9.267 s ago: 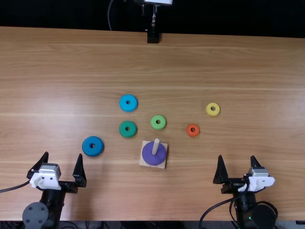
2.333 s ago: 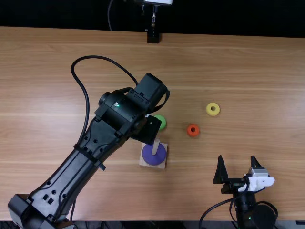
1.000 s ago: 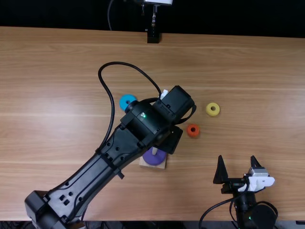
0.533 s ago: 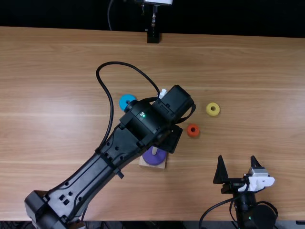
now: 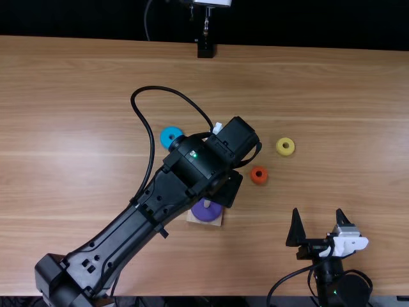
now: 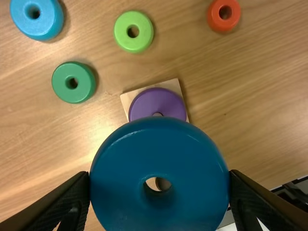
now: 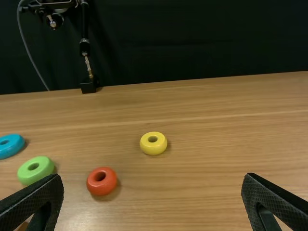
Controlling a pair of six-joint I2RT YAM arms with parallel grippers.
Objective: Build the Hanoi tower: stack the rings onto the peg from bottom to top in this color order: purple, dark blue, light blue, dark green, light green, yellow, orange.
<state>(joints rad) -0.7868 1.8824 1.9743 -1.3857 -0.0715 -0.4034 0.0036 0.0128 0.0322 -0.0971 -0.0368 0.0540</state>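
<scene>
Light brown wood, streaked with long, fine grain, forms the table (image 5: 358, 96), with a dark backdrop (image 5: 307, 22) behind its far edge. From the left, the left arm is stretched over the middle, where in the earliest frame it was drawn back at the near edge. Since half a second ago it has been shifted only slightly. The dark blue ring (image 6: 159, 144), then lying flat left of the peg, is now gripped between the two fingers of the left gripper (image 5: 228, 188). The light blue ring (image 5: 169, 134) has been left in its place beyond the arm.

All rings are smooth, rounded discs with a central hole. In the left wrist view, the dark green ring (image 6: 65, 89) and light green ring (image 6: 122, 41) are seen flat on the wood, near the square, pale wooden base (image 6: 172, 85). On that base sits the purple ring (image 5: 211, 216), with the pale, rounded peg (image 5: 207, 203) standing through it. The dark blue ring is held over the base area, partly across the purple ring in that view; whether the peg is touched cannot be told.

Farther right lie the small orange ring (image 5: 254, 181) and the yellow ring (image 5: 280, 152). Both are beyond the right gripper (image 5: 317, 212), whose fingers are spread wide with nothing held between them.
</scene>
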